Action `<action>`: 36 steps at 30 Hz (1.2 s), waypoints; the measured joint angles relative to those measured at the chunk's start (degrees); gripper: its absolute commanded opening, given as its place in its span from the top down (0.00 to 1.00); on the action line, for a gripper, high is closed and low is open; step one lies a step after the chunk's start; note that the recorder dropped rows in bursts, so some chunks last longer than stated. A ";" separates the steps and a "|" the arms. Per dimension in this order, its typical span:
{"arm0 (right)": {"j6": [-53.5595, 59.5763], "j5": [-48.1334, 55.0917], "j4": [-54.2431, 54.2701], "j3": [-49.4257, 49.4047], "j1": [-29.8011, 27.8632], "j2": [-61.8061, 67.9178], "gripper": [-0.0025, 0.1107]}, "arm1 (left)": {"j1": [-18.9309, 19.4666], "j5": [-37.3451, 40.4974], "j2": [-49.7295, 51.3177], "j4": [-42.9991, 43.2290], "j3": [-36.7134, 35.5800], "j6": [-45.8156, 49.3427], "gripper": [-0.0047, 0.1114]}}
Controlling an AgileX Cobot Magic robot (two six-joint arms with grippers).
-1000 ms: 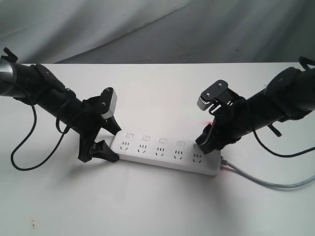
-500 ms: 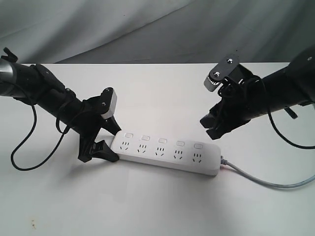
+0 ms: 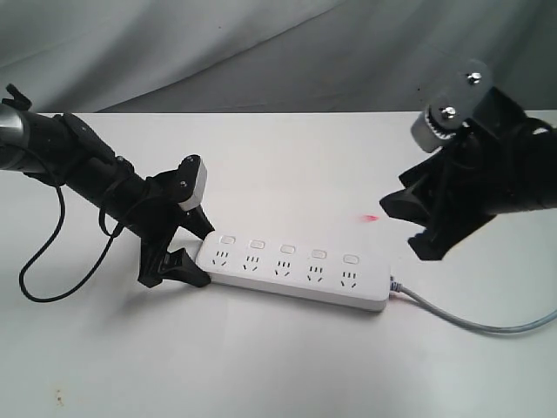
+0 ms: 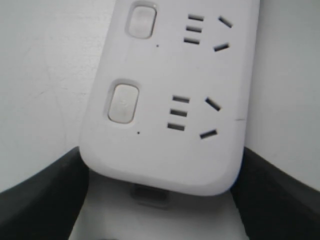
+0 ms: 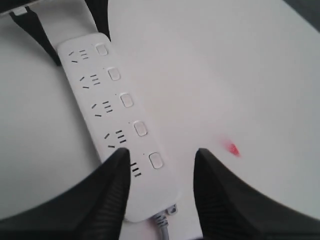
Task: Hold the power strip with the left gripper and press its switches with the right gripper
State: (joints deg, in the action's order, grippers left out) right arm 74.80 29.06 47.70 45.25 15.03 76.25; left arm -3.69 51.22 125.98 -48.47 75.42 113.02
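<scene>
The long white power strip (image 3: 291,272) lies flat on the white table, its grey cord (image 3: 470,320) leaving at the right end. Its switches (image 3: 285,249) form a row above the outlets. My left gripper (image 3: 197,253) is shut on the strip's left end. In the left wrist view the power strip (image 4: 170,100) sits pinched between the black fingers (image 4: 40,195), left gripper (image 4: 160,200). My right gripper (image 3: 416,225) hangs open in the air, up and right of the strip's right end. In the right wrist view the right gripper (image 5: 161,152) is above the cord-end switch (image 5: 156,160), touching nothing.
A small red light spot (image 3: 370,218) shows on the table behind the strip's right end. A grey cloth backdrop (image 3: 261,52) rises behind the table. The left arm's black cable (image 3: 39,261) loops over the table at the far left.
My right gripper has lifted off the strip's right end and moved up and to the right. The left gripper and the strip have not moved.
</scene>
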 measured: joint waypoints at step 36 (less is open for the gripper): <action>-9.47 1.28 -0.21 -24.11 0.00 -42.93 0.98 | 0.00 0.00 0.00 0.00 0.00 0.00 0.39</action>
State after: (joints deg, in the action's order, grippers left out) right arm 65.33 30.33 47.49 21.14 15.03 33.32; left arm -3.69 51.22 125.98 -48.47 75.42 113.02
